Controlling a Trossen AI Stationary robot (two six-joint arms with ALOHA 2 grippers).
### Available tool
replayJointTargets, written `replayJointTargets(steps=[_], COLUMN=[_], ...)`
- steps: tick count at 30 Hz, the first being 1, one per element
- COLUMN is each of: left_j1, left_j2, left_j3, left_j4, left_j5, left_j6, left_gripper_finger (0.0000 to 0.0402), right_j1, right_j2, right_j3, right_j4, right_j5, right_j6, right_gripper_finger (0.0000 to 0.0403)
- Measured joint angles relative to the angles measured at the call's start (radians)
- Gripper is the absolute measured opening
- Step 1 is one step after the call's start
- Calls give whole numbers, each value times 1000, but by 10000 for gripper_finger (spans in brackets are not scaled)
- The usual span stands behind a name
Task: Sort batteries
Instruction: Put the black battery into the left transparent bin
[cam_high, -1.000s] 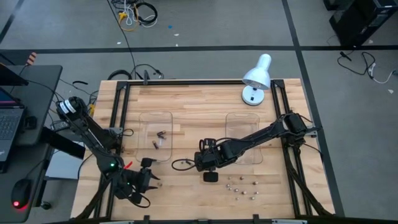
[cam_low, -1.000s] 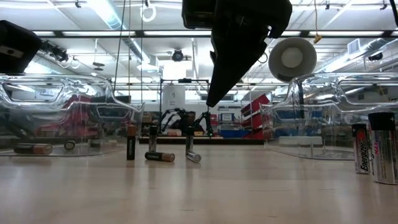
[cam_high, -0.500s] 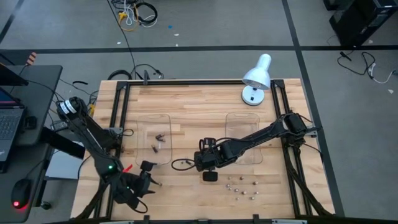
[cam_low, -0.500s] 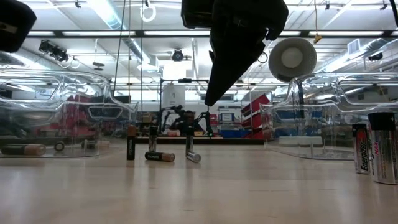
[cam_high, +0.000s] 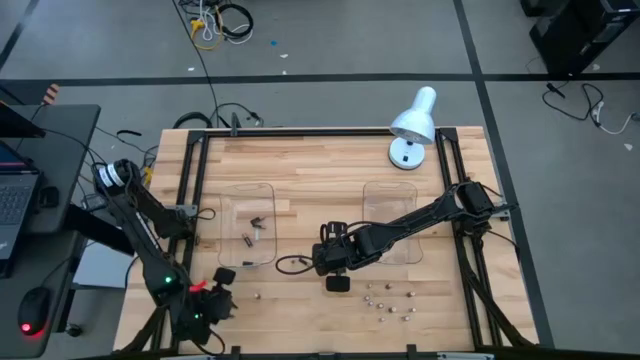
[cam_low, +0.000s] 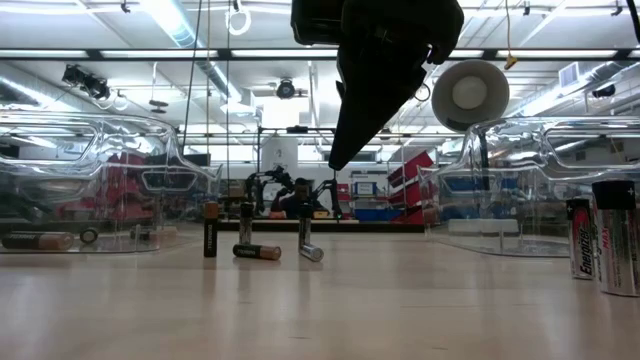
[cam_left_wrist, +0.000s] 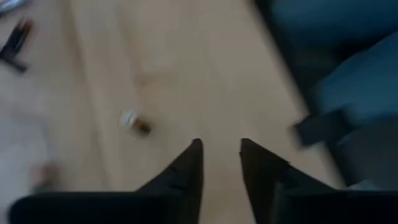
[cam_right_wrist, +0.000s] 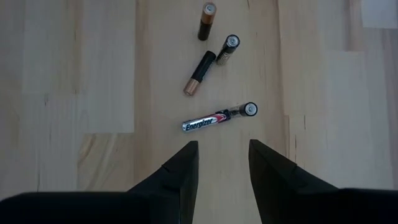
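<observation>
Near the table's front-left edge, left pincer hangs slightly parted, empty.

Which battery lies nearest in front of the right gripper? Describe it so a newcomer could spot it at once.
On the wooden table, find the right gripper near the middle, jaws open. Just ahead of it lie five loose batteries; the nearest one lies on its side. It alone is silver and black with Energizer lettering, while two of the others are dark with copper ends.

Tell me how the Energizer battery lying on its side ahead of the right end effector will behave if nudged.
The Energizer battery is a smooth cylinder lying flat on the wooden table, so it probably rolls sideways readily. It looks rigid, and its glossy casing may slip between the right end effector fingers.
</observation>
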Motion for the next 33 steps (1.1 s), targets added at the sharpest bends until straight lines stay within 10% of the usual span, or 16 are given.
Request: replayJointTargets(steps=[5,33], left_j1=[-14,-32], left_j2=[54,61], left_j3=[-2,116], left_j4=[-261,-517], left_j5=[-169,-283], left_j6=[-186,-307], left_gripper_finger=[9,3], right_j1=[0,4], right_j2=[0,0], right_j3=[0,0], right_j4=[10,44], right_j5=[0,0], right_j6=[-5,2], right_gripper_finger=[127,127])
